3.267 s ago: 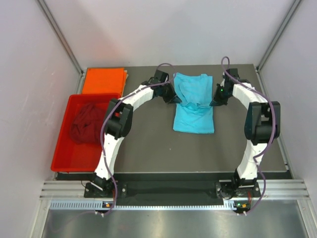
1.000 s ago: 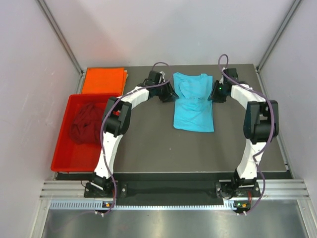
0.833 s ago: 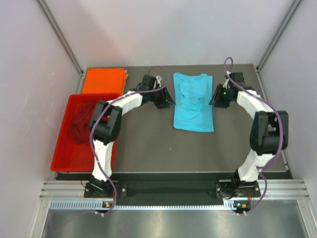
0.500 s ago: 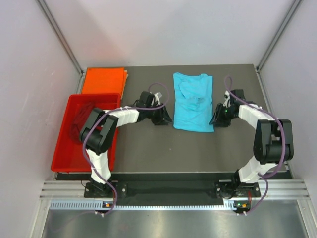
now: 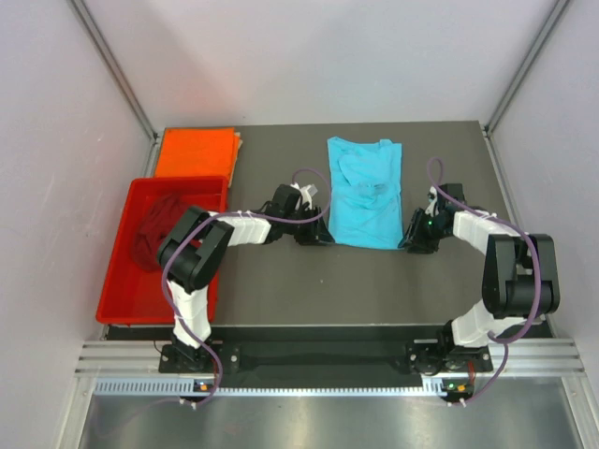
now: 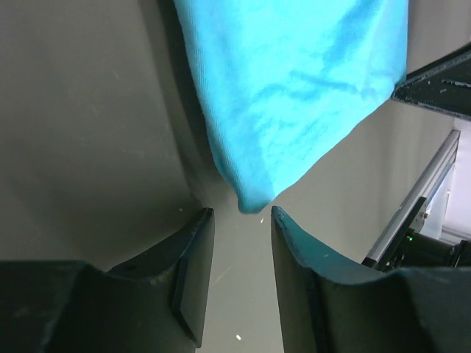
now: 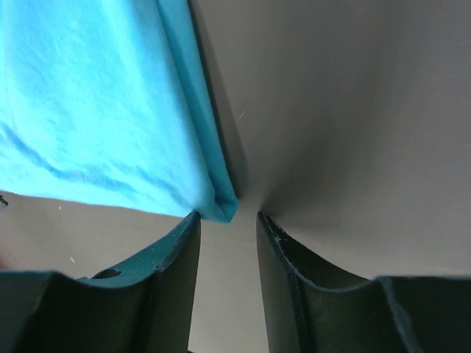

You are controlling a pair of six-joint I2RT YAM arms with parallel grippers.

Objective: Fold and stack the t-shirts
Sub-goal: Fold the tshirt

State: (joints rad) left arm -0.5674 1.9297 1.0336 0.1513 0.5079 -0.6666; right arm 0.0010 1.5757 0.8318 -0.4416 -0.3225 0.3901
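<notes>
Since both near corners of the blue shirt (image 5: 367,192) likely need lifting together, your left gripper (image 6: 239,220) and right gripper (image 7: 227,219) sit low, one per corner, jaws partly apart, gripping nothing. It lies mid-table; orange shirt (image 5: 192,152) folded far left, maroon shirt (image 5: 161,229) in the tray (image 5: 150,292).

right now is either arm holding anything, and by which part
Nothing is held. The left fingers and right fingers stand open, each pair with a near corner of the blue shirt at its tips, not clamped.
</notes>
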